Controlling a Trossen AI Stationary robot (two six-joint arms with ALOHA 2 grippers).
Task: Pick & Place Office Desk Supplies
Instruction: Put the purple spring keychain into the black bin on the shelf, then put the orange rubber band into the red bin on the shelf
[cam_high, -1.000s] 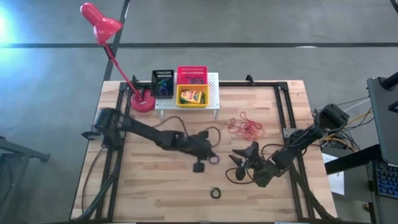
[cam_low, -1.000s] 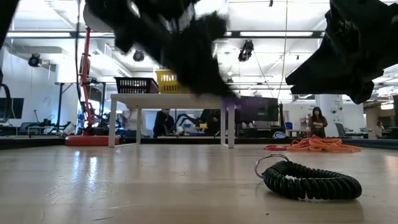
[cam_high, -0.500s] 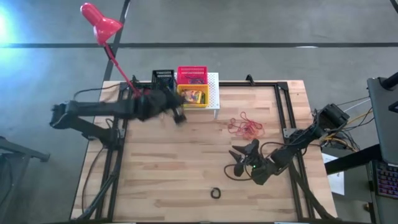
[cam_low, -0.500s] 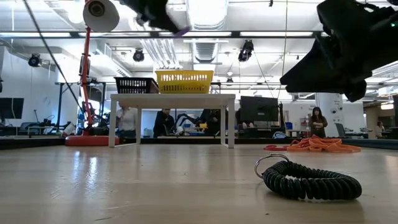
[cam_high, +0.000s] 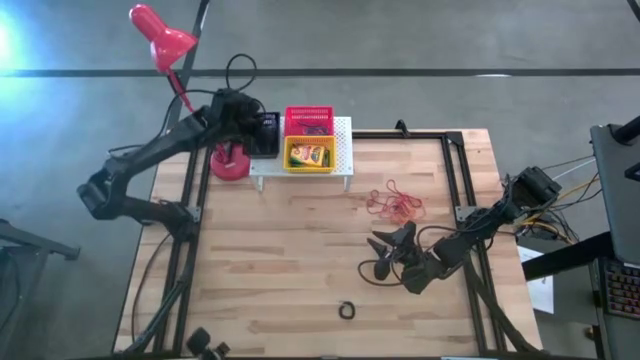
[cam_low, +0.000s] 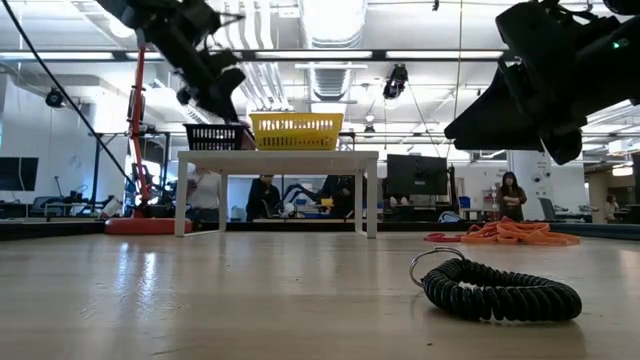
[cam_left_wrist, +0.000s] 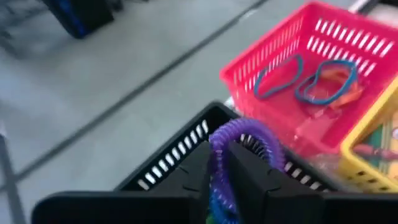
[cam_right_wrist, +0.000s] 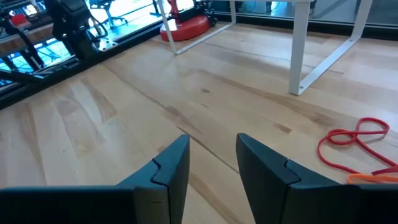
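The light wooden table (cam_high: 270, 280) carries a white perforated stand (cam_high: 342, 150) holding 3 mesh baskets. Over the black basket (cam_left_wrist: 180, 155), the left gripper (cam_left_wrist: 219, 163) pinches a purple coiled ring (cam_left_wrist: 239, 134) between its fingers. Mid-table, the right gripper (cam_right_wrist: 211, 155) hovers, fingers apart, near red-orange rubber bands (cam_high: 395, 205). A black coiled ring (cam_low: 495, 290) lies at the front.

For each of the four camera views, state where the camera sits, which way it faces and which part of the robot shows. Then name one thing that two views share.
High view: above the table, looking straight down; both arms show, the left gripper over the black basket.
Low view: at table-top height, facing the room; both arms enter from above, beyond the black coil ring.
Left wrist view: on the left arm, looking down into the baskets; its fingers hold the purple coil ring.
Right wrist view: on the right arm, facing across the table; the right gripper is open.
Shared: the rubber bands also show from above.
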